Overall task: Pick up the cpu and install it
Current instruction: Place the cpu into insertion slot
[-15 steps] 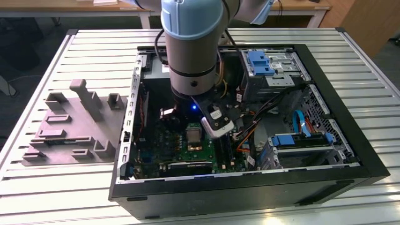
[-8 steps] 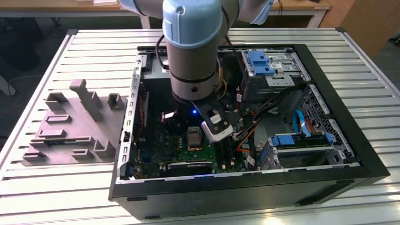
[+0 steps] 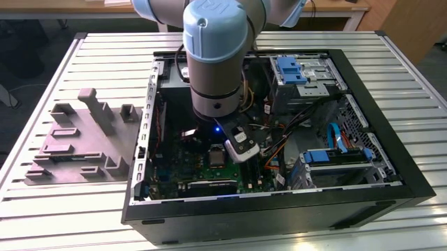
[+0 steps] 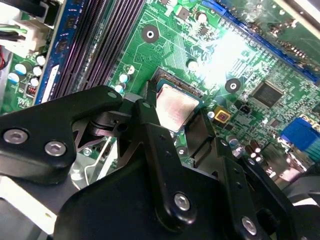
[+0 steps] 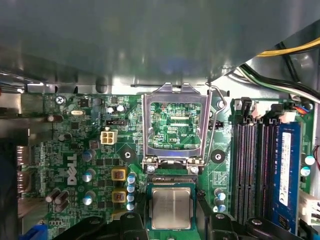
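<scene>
On the exterior view's left, a grey block (image 3: pixel 77 144) with posts sits on the metal table (image 3: pixel 42 209). No chip can be seen on it. In the middle is the open computer case (image 3: pixel 279 214). The arm (image 3: pixel 216 63) reaches down into it, and the gripper (image 3: pixel 234 152) hangs low over the green board (image 3: pixel 175 167).

The cpu (image 5: pixel 171 207) is just over its socket (image 5: pixel 148 200) on the board. It looks flat and straight, so I think the pick-up part is done but the chip is not home yet. The metal lid (image 5: pixel 146 130) of the socket stands open, and its thin wire lever (image 5: pixel 212 120) is up too. So the chip is not yet locked down — that part is left.

The gripper is right at the cpu, just above it. It is squeezing the chip and has not let go.

The exterior view shows the whole case and the block, but the chip is very small there. The first wrist view looks straight down and shows the open lid and the lever. The second wrist view looks from the side — the lid is not there, but the shiny top of the chip is close up, with the long dark memory slots (image 4: pixel 95 45) beside it.
</scene>
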You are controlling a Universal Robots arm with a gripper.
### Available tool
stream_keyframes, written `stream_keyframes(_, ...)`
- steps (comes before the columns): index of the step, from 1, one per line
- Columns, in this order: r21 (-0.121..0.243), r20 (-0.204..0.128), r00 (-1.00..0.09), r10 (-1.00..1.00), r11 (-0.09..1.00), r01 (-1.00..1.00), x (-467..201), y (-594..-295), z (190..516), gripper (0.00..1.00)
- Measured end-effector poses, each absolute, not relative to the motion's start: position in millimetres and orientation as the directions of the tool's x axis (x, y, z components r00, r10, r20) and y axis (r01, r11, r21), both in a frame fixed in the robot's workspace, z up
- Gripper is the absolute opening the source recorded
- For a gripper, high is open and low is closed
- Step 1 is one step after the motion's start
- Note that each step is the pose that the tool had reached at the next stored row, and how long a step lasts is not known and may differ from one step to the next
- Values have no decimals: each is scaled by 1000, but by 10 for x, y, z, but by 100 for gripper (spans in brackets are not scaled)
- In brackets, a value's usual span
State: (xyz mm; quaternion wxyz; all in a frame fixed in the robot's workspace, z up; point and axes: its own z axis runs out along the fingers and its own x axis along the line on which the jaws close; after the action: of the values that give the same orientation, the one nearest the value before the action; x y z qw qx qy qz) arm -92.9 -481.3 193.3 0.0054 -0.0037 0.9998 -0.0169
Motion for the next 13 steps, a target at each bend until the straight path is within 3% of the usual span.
stream_keyframes(13,-33,-11,-1000,-6,999,-6,-925,-4814,1857,47)
